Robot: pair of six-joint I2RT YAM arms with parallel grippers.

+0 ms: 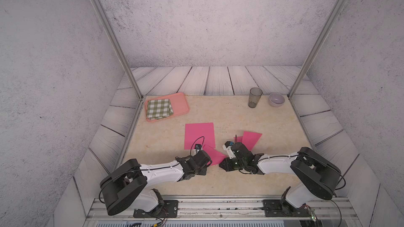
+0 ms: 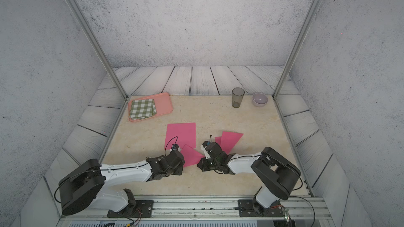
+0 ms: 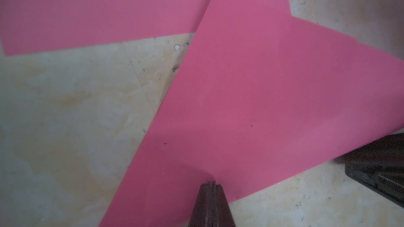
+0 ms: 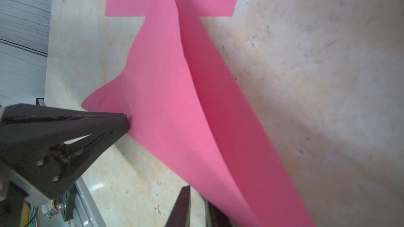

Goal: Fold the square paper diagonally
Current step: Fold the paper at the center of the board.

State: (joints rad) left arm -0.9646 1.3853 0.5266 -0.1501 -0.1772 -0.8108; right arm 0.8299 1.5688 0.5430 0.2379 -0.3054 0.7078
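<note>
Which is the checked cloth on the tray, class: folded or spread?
Folded. The green checked cloth lies as a compact square on the pink tray, layered edges showing along its near side.

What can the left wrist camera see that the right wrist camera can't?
Only the left wrist view shows the little white specks on the table. Only the right wrist view shows the plank wall, the coloured wires, and the whole side of the left pincer. Both show the bent pink paper pinched in that shut pincer, the flat pink sheet that it overlaps, and the table.
</note>
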